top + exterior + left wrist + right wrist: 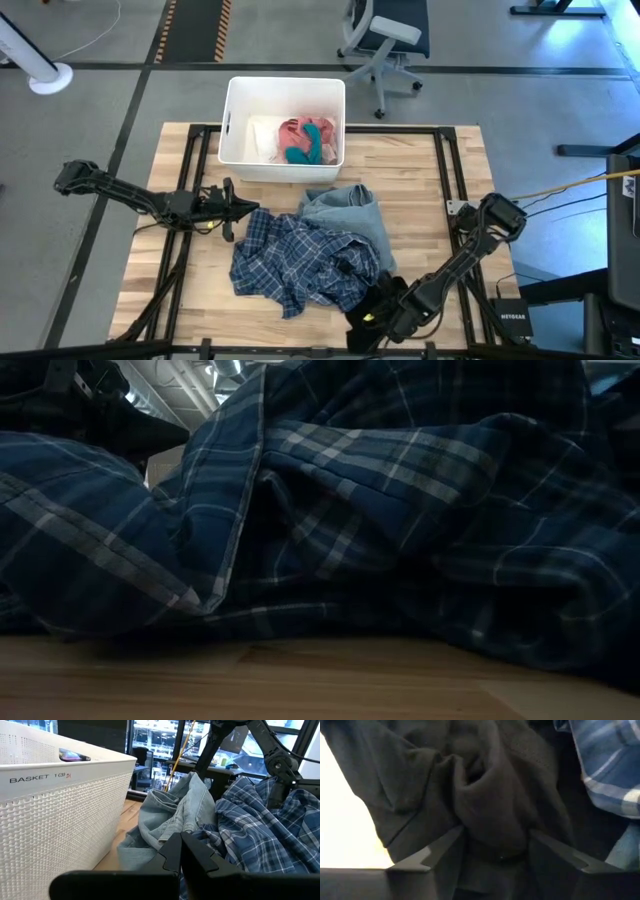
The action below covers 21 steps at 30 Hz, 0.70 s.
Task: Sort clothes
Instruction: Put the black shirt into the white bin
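- right gripper [378, 308]: low over the near edge of the table [180, 300], at the near right corner of the clothes pile; in the right wrist view its 2 fingers [427, 854] stand apart with a bunched fold of the black garment [490, 815] lying between them, the fabric pressing against both inner faces, and the jaws are still closing on that fold.
- black garment: lies at the near edge of the pile, touching the plaid shirt [300, 258], whose blue-white edge shows just beside it in the right wrist view.
- left gripper [238, 210]: held level at the left edge of the plaid shirt; in the left wrist view its 2 fingers [172, 855] meet with no gap and nothing between them, the tips just before the denim piece [170, 815] and the shirt.
- plaid shirt: spread crumpled across the middle of the table; it fills the low view.
- denim piece: lies on the far right of the shirt, between it and the white bin [240, 150], close to the bin's wall.
- white bin: stands at the far edge of the table, holding 3 visible items: a pink item [300, 128], a teal item [308, 148] on top of it, and a white item [264, 138] beside them.
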Tool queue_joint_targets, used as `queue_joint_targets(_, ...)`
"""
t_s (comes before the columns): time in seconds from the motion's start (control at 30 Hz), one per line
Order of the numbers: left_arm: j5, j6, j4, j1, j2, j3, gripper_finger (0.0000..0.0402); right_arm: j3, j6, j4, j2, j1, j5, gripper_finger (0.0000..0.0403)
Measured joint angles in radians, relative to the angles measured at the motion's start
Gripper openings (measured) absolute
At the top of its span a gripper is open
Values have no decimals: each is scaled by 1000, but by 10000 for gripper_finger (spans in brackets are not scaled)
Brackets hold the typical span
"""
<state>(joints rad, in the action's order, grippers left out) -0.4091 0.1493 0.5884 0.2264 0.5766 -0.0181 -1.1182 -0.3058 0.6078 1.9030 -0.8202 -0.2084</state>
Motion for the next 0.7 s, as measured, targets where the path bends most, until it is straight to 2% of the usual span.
queue_joint_targets(0.37, 0, -1, -1, 0, 0, 0, 0, 2, -19, 7, 2, 18, 45, 21)
queue_joint_targets(0.43, 0, -1, -1, 0, 0, 0, 0, -7, -19, 18, 4, 11, 44, 16)
queue_joint_targets(0.6, 0, 2, -1, 0, 0, 0, 0, -79, -21, 96, 14, -27, 32, 49)
queue_joint_targets(0.7, 0, 3, -1, 0, 0, 0, 0, -163, -22, 163, 14, -47, 44, 41)
